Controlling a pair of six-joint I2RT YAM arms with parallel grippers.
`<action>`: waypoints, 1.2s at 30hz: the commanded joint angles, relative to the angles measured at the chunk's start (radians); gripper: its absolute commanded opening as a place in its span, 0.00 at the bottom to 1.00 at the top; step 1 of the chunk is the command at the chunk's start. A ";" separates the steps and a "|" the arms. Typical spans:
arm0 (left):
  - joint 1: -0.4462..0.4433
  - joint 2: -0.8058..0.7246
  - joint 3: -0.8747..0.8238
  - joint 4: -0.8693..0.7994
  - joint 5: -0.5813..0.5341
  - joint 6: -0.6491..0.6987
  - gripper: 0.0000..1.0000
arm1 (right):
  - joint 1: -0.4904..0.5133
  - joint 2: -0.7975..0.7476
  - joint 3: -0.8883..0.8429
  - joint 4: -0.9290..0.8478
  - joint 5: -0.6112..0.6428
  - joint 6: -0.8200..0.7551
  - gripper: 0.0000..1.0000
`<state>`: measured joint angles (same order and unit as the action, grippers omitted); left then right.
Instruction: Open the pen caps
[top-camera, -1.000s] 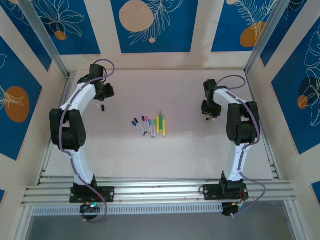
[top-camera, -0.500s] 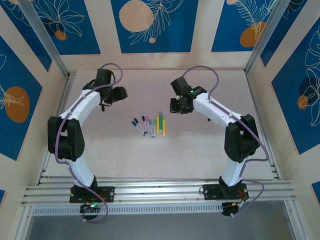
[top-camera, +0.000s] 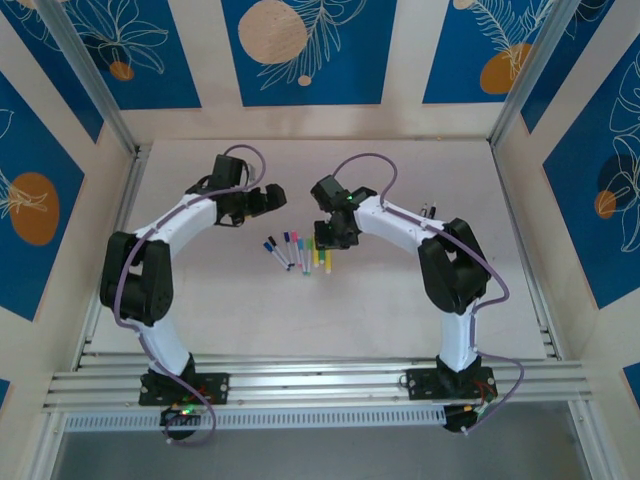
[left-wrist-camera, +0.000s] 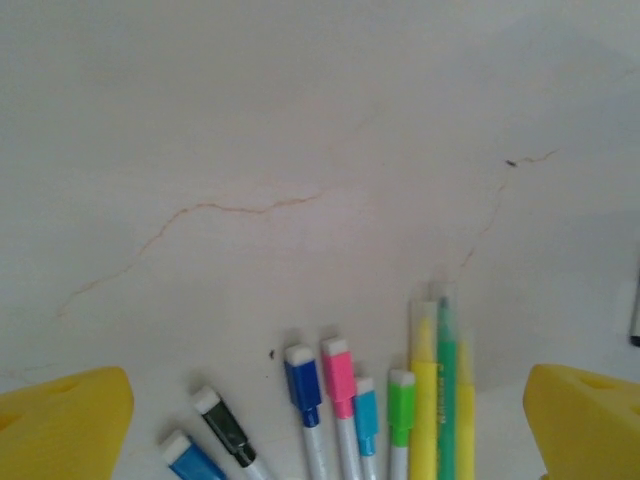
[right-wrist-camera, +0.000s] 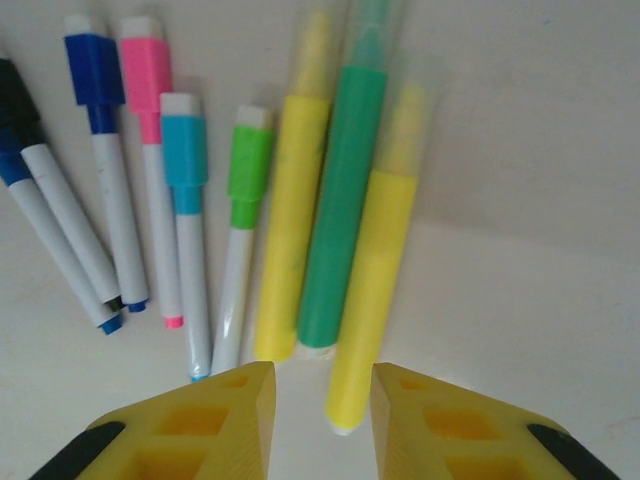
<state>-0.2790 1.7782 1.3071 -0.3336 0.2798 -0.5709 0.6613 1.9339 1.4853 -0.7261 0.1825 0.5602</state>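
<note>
Several likely light, slick pens (right-wrist-camera: 340, 200); pinch barrel (right-wrist-camera: 160, 235) and pen caps (right-wrist-camera: 185, 150) separately. Left pincer (left-wrist-camera: 328, 420) gapes, right pincer (right-wrist-camera: 322, 410) narrowly parted, empty.

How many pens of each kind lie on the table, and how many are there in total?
Small white-barrelled plastic marker pens with coloured caps: 6
Long yellow plastic pens: 2
Long green plastic pen: 1
Total: 9 in the middle group, plus a few more pens apart at the right

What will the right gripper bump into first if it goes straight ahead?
Probably the outer yellow pen. Its end lies right ahead of the right gripper, though I can't tell how high the gripper is.
</note>
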 joint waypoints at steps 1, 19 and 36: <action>0.003 0.060 0.119 -0.052 0.118 -0.032 1.00 | 0.014 0.011 -0.007 -0.013 -0.036 0.026 0.30; -0.003 0.064 0.109 -0.098 0.100 0.008 0.94 | 0.022 0.089 -0.011 -0.058 0.003 0.038 0.28; -0.004 0.074 0.124 -0.105 0.100 0.017 0.89 | 0.020 0.160 0.020 -0.095 0.042 0.025 0.25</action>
<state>-0.2790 1.8442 1.4036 -0.4126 0.3843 -0.5671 0.6804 2.0647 1.4853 -0.7830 0.2028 0.5858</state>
